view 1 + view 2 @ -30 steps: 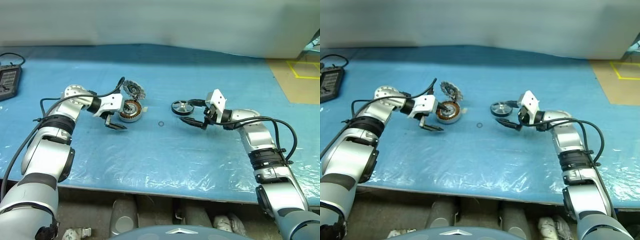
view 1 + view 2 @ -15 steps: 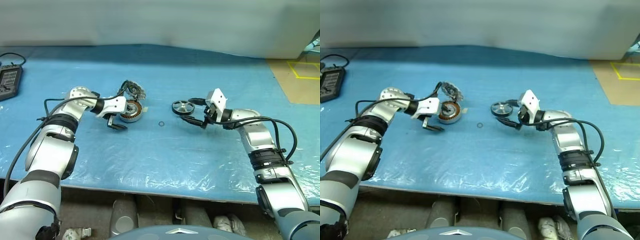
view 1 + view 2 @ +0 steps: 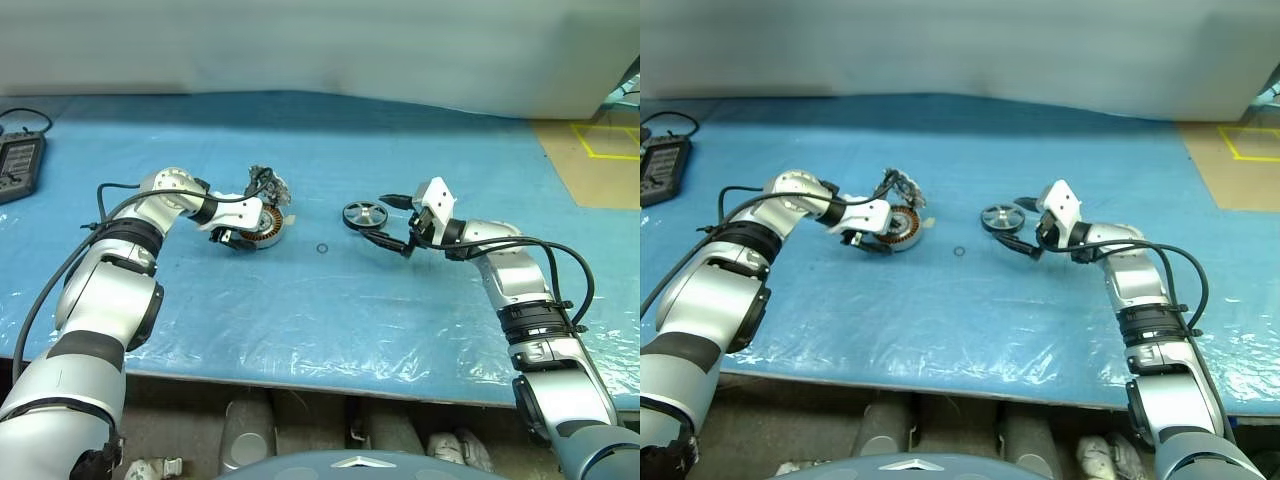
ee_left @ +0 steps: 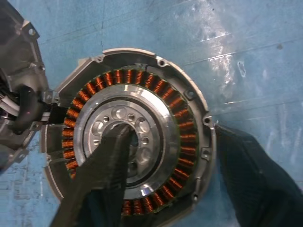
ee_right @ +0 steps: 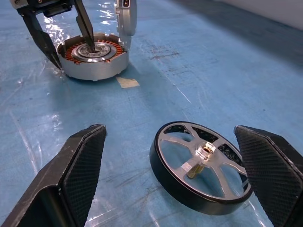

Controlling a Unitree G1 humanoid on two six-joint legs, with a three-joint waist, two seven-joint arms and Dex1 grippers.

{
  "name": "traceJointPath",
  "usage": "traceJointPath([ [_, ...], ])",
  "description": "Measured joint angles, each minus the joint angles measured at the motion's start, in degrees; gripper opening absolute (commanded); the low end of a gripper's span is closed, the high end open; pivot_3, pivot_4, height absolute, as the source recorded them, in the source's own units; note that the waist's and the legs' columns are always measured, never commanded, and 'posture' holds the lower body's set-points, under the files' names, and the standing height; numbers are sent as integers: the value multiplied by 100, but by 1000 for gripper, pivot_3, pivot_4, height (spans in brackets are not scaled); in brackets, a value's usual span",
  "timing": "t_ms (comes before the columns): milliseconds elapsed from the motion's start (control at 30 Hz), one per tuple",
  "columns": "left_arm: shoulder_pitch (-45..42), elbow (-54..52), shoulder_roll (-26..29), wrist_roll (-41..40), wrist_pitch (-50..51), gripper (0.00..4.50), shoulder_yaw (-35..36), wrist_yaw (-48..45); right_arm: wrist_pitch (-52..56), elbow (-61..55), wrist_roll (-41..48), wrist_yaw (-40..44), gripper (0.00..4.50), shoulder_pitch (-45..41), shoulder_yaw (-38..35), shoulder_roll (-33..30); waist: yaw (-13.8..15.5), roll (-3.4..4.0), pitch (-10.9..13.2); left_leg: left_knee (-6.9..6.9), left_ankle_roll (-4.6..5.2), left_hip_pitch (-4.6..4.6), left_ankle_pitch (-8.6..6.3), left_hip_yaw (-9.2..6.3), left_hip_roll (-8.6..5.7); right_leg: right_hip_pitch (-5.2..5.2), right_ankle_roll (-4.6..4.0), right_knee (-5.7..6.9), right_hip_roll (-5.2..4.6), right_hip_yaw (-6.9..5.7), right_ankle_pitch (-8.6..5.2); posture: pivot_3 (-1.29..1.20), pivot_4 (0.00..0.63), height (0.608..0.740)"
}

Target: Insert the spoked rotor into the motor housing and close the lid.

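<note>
The left gripper [image 4: 165, 161] stands open astride the motor housing [image 4: 156, 101]: one black finger [image 4: 102, 175] reaches down into the central hub, the other finger [image 4: 251, 175] stands outside the silver wall, and from these views I cannot tell whether either presses the metal. In the left eye view this sits left of the middle of the frame, on the blue table cover [image 3: 330, 310]. The housing is a round silver cup with a ring of copper-brown windings around a bright hub drilled with small holes, and small lugs on its rim. The lid [image 3: 268, 182], a silver-grey finned disc, stands raised at the housing's far edge, joined to it there. The right gripper [image 5: 175, 156] is released, its two textured black fingers spread wide with the spoked rotor [image 5: 201, 168] lying between them, flat on the cover and apart from both. The rotor is a small wheel with a dark rim, shiny silver spokes and a hub with a brass-coloured centre; in the left eye view it lies just right of the middle, well apart from the housing. A tiny thin ring [image 3: 322, 248] lies on the cover between the two. A dark device with a cable [image 3: 18, 165] sits at the left edge of the frame; its markings are too small to read.
</note>
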Motion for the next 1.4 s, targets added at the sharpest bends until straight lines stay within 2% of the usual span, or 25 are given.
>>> traceJointPath([
  [100,5,46,-60,87,-22,2719,-31,214,1,-2,31,-25,4500,1,-14,10,3,3,-2,-8,0,44,-3,1,-2,37,1,-5,-1,3,-2,0,150,740],
  [267,37,57,-172,27,159,2719,71,339,32,-196,53,-91,4500,199,-67,7,26,3,-2,-9,12,55,-10,1,-6,51,1,-6,-12,3,-2,0,150,740],
  [533,183,-572,-209,-360,1074,2719,321,-399,234,-624,56,-147,4500,586,-67,5,63,3,-2,-56,9,48,-6,6,-5,51,2,-59,-13,0,-2,0,150,740],
  [833,1317,-4092,134,-659,3723,2719,186,-1598,351,-764,73,-185,4500,702,-29,152,37,5,-2,-130,18,30,12,23,-4,23,0,-102,-10,-8,-3,0,150,740],
  [1000,1676,-5385,317,-848,4951,2719,-95,-1973,349,-763,71,-217,4500,706,19,256,-4,6,-2,-131,16,28,11,26,-3,17,-6,-99,-2,-11,-6,0,150,740],
  [1167,1732,-5545,566,-826,4557,2719,-223,-1773,330,-761,71,-220,4500,712,21,306,-24,6,-2,-127,15,34,11,30,-4,18,-5,-99,0,-4,-6,0,150,740],
  [1400,1474,-4678,681,-610,3163,2719,-340,-1083,286,-713,70,-219,4500,669,20,304,-24,8,-3,-123,-4,56,3,31,-5,35,-4,-97,0,2,-6,0,150,740],
])
